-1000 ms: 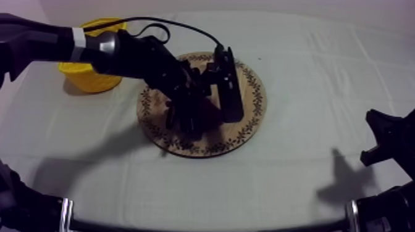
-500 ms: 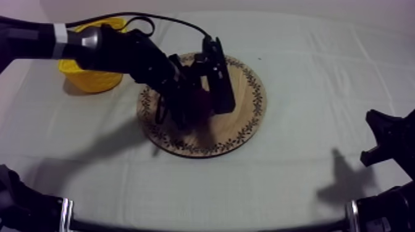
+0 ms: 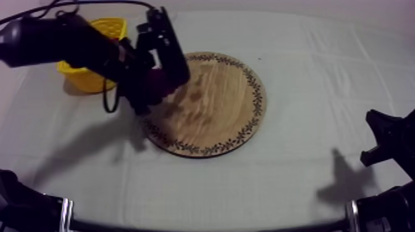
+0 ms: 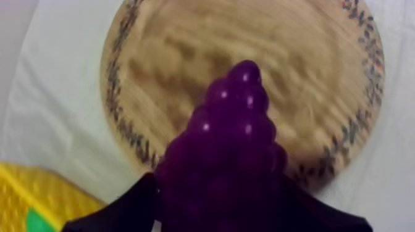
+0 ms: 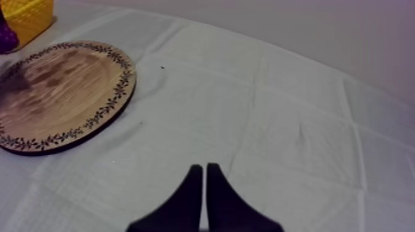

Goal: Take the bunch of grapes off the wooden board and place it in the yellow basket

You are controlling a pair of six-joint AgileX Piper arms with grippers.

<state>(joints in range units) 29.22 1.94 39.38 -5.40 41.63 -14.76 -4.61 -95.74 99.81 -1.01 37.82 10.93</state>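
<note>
One bunch of grapes (image 4: 228,154) is counted right now; one round wooden board (image 3: 216,105) is counted as well, and one yellow basket (image 3: 86,80) is tallied, all at a single cloth-covered worktop (image 3: 309,173).

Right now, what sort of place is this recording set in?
Probably a robot test bench, not a kitchen: a table under a plain grey-white cloth, a black robot arm holding a purple toy bunch of grapes, and a round wooden board with a patterned rim near a yellow basket.
</note>
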